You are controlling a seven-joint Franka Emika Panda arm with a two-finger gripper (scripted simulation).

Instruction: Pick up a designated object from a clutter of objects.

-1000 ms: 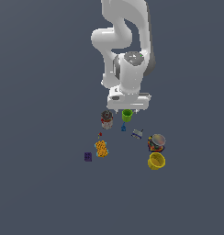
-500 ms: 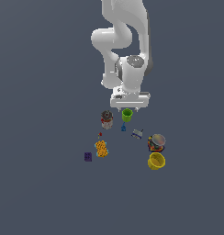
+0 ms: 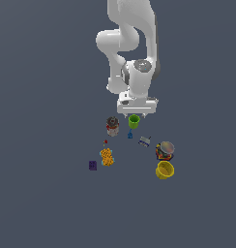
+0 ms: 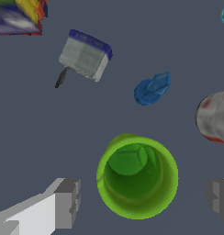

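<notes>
Directly beneath your end effector [image 4: 141,202], fingers [image 4: 65,202] spread apart and either side of it without touching, stands the green cup [image 4: 137,176] upright on the surface; approach done, you have closing, gripping and lifting clear of the clutter left.

Glossy white rounded arm [image 3: 131,38], seemingly grey-padded blocky fingers [image 4: 68,202].

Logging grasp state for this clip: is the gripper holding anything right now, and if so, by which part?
Nothing is held. The gripper is open, its fingers on either side of the green cup with gaps showing, not touching it.
</notes>
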